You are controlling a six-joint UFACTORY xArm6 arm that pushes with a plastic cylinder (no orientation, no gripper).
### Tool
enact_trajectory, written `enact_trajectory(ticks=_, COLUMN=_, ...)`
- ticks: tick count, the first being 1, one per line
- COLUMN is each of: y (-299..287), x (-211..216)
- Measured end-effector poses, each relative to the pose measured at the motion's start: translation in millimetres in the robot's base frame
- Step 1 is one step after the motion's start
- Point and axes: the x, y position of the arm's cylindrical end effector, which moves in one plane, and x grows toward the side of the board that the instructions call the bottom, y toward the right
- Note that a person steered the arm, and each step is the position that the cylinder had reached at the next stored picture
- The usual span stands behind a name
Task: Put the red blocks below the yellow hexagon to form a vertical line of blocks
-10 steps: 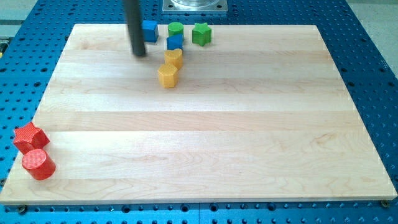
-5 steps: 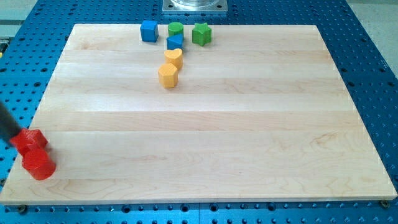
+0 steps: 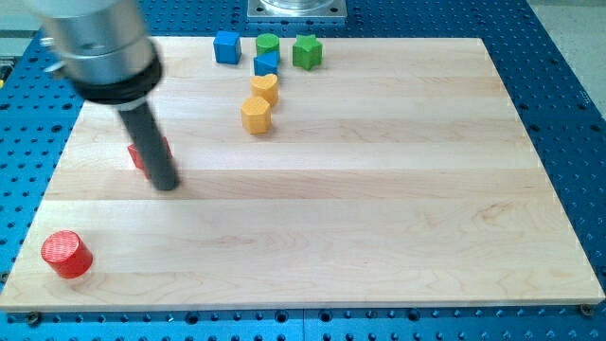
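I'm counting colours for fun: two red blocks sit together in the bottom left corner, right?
No. The camera view shows only the red cylinder in that corner. The other red block sits farther up the board, partly hidden behind my tip.

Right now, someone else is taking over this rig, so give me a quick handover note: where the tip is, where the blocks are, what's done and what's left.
My tip is on the board's left half, touching or just below-right of a red block, which the rod partly hides, so its shape is unclear.
The red cylinder sits alone near the bottom-left corner.
The yellow hexagon is near the top centre, with another yellow block just above it.
Done: nothing lined up yet.
Left: push both red blocks under the yellow hexagon in a vertical line.
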Motion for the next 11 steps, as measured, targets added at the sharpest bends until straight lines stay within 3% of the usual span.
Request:
enact_trajectory(ticks=2, y=-95, x=3)
enact_trajectory(ticks=4, y=-21, x=-23)
enact_trajectory(ticks=5, y=-62, x=-35)
enact_trajectory(ticks=6, y=-1, x=-41)
enact_trajectory(ticks=8, y=-3, x=-73)
enact_trajectory(ticks=11, y=60, x=-73)
